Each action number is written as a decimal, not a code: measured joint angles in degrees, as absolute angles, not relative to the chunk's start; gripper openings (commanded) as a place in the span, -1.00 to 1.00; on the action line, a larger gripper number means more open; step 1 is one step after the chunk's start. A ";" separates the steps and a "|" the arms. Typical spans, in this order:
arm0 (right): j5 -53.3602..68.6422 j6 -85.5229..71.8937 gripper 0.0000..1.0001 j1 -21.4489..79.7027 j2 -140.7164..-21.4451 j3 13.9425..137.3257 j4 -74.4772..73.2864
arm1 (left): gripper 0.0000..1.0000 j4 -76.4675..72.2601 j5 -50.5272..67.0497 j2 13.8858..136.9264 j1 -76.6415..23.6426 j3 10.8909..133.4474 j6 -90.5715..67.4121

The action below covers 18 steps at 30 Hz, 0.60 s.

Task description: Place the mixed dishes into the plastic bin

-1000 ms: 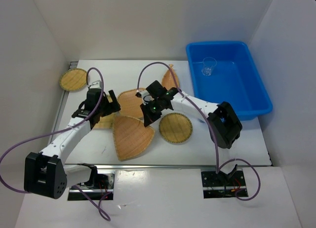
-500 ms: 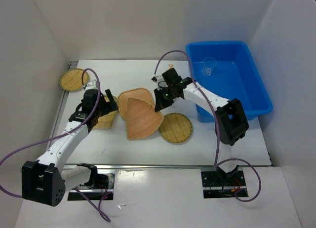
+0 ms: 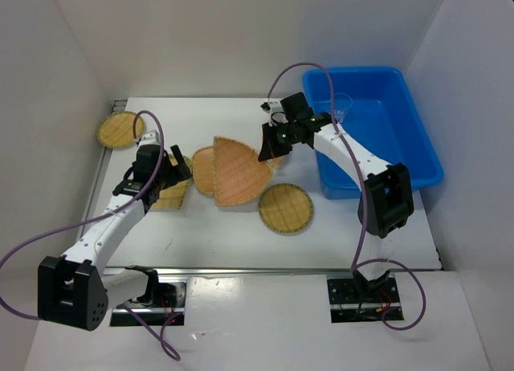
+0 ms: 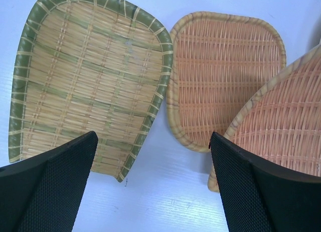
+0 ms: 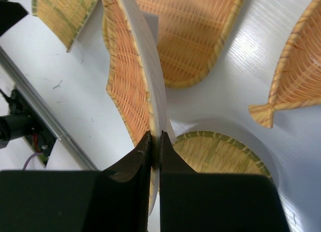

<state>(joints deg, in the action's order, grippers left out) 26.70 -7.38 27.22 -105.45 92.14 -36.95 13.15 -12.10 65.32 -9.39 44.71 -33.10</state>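
Tan woven-bamboo fan-shaped tray [image 3: 238, 172] clamped in R end effector [image 5: 155, 140], tilted over white bench [image 3: 337, 234]; L end effector [image 4: 152, 139] released above green-edged tray [image 4: 85, 76].

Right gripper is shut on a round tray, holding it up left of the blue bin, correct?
Not quite. The right gripper is shut on the rim of the fan-shaped tray, not a round one. The nearest round tray lies flat on the table. The right wrist view shows the grip; the rest stands.
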 measured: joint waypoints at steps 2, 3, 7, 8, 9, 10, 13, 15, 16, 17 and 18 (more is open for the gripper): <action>27.86 -7.70 -0.98 27.11 -105.45 92.73 -37.30 | 1.00 12.91 -12.08 65.52 -9.39 44.71 -33.10; 28.32 -7.88 -0.98 27.09 -105.45 93.08 -37.36 | 1.00 12.84 -12.08 65.60 -9.39 44.71 -33.10; 29.21 -8.19 -0.98 27.09 -105.45 94.78 -37.54 | 1.00 12.80 -12.05 65.63 -9.39 44.69 -33.10; 29.34 -8.27 -0.98 27.09 -105.45 95.09 -37.52 | 1.00 12.82 -12.03 65.63 -9.39 44.69 -33.10; 29.41 -8.34 -0.98 26.98 -105.45 95.29 -37.52 | 1.00 12.80 -12.03 65.63 -9.39 44.69 -33.10; 29.45 -8.36 -0.98 26.94 -105.45 95.46 -37.58 | 1.00 12.80 -12.01 65.63 -9.39 44.69 -33.10; 29.54 -8.49 -0.98 26.11 -105.45 96.42 -38.61 | 1.00 12.80 -11.97 65.63 -9.39 44.69 -33.10; 30.04 -8.67 -0.98 24.16 -105.45 97.97 -39.51 | 1.00 12.82 -11.92 65.63 -9.39 44.69 -33.10; 30.44 -8.82 -0.98 22.61 -105.45 98.83 -39.70 | 1.00 12.82 -11.90 65.63 -9.39 44.69 -33.10; 30.72 -9.04 -0.98 20.88 -105.45 99.70 -39.83 | 1.00 12.80 -11.88 65.63 -9.39 44.69 -33.08; 30.98 -9.19 -0.98 18.76 -105.41 100.55 -39.79 | 1.00 12.80 -11.75 65.63 -9.39 44.69 -33.10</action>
